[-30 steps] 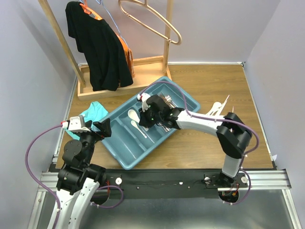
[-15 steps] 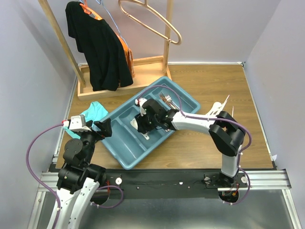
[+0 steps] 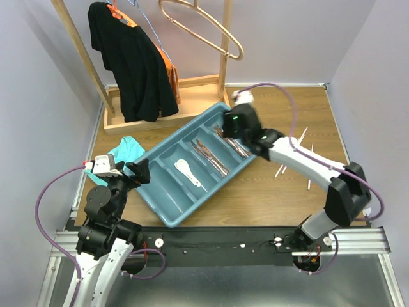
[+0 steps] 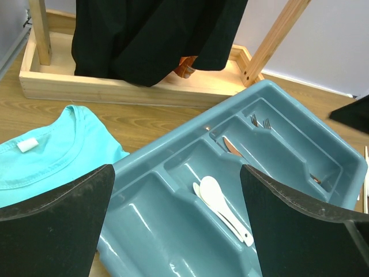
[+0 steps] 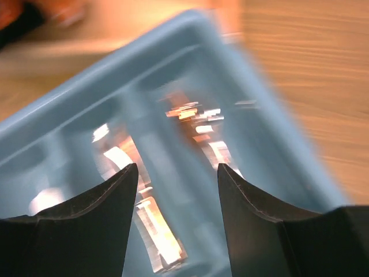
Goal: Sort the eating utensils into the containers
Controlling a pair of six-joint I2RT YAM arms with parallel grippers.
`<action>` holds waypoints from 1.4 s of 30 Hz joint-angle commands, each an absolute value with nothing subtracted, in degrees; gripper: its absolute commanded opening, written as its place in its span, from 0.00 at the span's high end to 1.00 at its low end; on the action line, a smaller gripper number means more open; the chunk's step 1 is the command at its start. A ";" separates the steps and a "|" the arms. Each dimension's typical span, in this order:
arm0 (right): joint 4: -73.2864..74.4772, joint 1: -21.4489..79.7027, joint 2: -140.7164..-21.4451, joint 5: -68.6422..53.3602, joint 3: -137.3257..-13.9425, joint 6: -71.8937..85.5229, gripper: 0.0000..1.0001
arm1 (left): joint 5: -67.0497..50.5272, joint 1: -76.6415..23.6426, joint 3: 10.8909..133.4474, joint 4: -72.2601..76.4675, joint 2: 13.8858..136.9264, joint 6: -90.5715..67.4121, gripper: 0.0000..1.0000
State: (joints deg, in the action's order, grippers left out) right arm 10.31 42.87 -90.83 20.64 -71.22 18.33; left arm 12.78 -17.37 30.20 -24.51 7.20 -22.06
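Right gripper (image 5: 176,173) fingers spread, empty, over far end of teal-blue plastic cutlery tray (image 3: 160,192). Left gripper (image 4: 177,173) spread, idle. Pale thin chopsticks (image 3: 280,170) lie on brown wooden table (image 3: 287,204) right of tray. Likely next: pinch mid-length, lay lengthwise in bare compartment.

Right arm (image 3: 300,160) extended toward 11 o'clock; right gripper (image 5: 174,170) jaws apart, empty. Left arm (image 3: 102,204) folded at 8 o'clock; left gripper (image 4: 177,173) jaws wide.

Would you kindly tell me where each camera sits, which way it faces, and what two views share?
Top external: above and behind, looking down on the wooden table; left arm, right arm show.
Left wrist: facing across the teal-blue plastic cutlery tray; its black fingers show.
Right wrist: over the tray's metal cutlery, blurred; its fingers show.
Shared: the tray.
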 commanded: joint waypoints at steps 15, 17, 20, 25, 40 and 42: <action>9.06 12.40 -90.96 21.80 -55.90 32.25 0.36 | 11.69 -17.14 30.50 -23.99 6.42 -21.18 0.01; 7.83 11.43 -92.28 20.48 -55.02 33.04 0.36 | 11.69 -17.14 30.50 -23.99 6.24 -21.18 0.01; 7.03 10.46 -94.56 19.69 -54.41 34.45 0.37 | 11.69 -17.14 30.50 -23.99 6.33 -21.18 0.01; 5.80 8.79 -96.15 20.82 -53.09 36.21 0.39 | 11.69 -17.14 30.41 -23.99 6.50 -21.18 0.01; 5.27 2.55 -102.04 21.89 -58.44 35.60 0.34 | 11.60 -17.14 30.41 -23.73 7.12 -21.18 0.01; 5.01 2.37 -103.00 21.97 -59.24 35.16 0.34 | 11.60 -17.14 30.41 -23.64 7.21 -21.18 0.01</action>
